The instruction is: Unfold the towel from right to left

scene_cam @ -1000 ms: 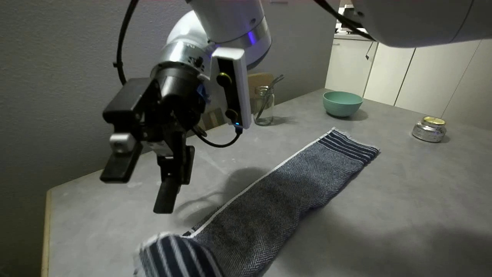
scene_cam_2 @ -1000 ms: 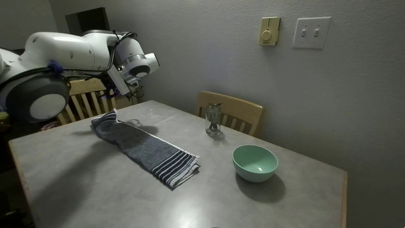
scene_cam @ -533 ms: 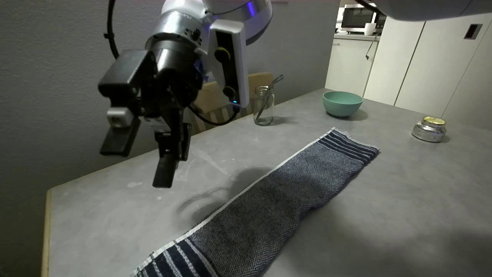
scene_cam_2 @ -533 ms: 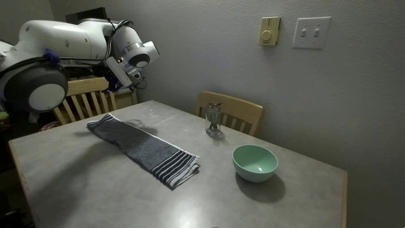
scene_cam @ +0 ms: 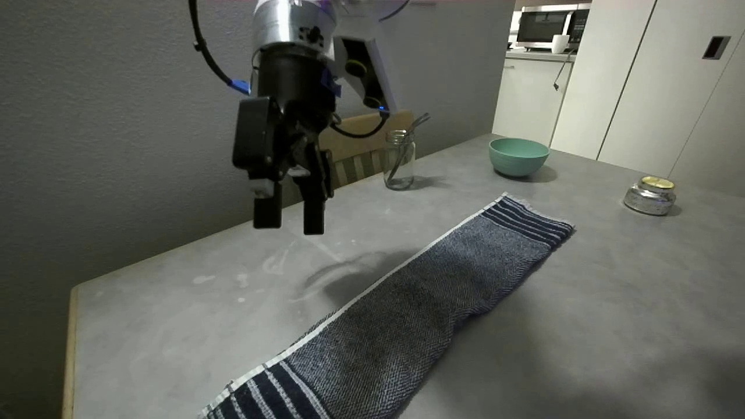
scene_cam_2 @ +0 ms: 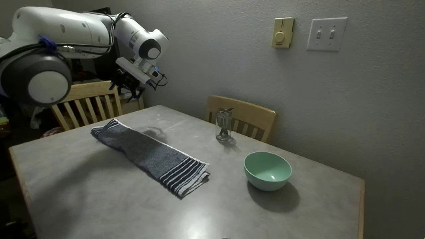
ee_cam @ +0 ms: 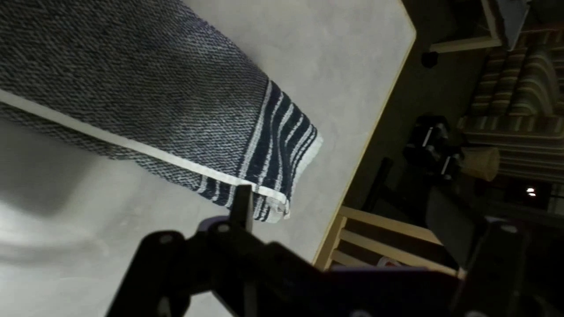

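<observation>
The claw (scene_cam: 290, 226) hangs above the tabletop (scene_cam: 611, 279), its fingers (scene_cam: 267, 215) apart with nothing between them; the towel (scene_cam: 401, 314) lies stretched out below it and to one side, not touching it. A second layer (ee_cam: 176, 174) peeks out under the white hem (ee_cam: 145, 149) along the edge nearer the claw, so I judge the towel to be still doubled lengthwise and the step in hand to be getting hold of the upper layer; which side the task means by right, I can't tell. A good place to start would be the hem's corner at the striped end (ee_cam: 277, 136) below the claw. Come down with one finger just beneath the hem and the other over it, so that the lower layer is left flat; pinch too deep and both would probably rise together. Then lift only a little and draw the hem slowly across, away from the claw's present side, since soft cloth is likely to sag and bunch at the ungripped end. The jar (scene_cam: 399, 166) stands on the hem side too, apart from the claw, so give it room.
</observation>
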You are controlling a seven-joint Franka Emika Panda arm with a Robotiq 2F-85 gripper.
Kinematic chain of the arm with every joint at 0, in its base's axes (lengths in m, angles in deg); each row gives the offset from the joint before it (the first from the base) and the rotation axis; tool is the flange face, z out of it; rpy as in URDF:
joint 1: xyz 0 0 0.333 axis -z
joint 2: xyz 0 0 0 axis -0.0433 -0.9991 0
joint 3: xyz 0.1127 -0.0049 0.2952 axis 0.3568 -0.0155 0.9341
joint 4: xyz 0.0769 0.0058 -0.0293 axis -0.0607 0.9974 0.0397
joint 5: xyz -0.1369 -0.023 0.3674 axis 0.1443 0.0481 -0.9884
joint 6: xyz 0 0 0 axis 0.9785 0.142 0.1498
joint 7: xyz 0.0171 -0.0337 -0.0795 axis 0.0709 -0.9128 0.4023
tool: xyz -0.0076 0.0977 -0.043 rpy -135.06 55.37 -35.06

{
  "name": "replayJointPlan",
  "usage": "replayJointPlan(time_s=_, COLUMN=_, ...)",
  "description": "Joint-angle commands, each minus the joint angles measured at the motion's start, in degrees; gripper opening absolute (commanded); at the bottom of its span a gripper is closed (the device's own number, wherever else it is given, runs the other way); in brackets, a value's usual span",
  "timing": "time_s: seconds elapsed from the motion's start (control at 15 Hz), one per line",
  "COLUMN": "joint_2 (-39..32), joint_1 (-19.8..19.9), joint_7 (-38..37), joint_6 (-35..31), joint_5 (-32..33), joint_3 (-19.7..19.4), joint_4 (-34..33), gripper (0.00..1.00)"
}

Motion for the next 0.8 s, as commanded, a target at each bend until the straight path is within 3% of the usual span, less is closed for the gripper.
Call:
replayJointPlan(time_s=0.0, joint_2=3.7, joint_1=-1.3, joint_7=-5.2, joint_6=0.6, joint_5=3.7, joint_3=-3.2, joint_4=0.7, gripper=1.0)
replayJointPlan(time_s=0.33, joint_2=7.5, joint_1=-1.9, joint_7=-11.3, joint_6=3.1, joint_5=3.9, joint_3=-3.5, joint_4=1.5, gripper=1.0)
replayJointPlan(time_s=0.73, joint_2=7.1, joint_1=-1.7, joint_7=-10.9, joint_6=1.5, joint_5=2.8, joint_3=-2.6, joint_4=1.7, gripper=1.0)
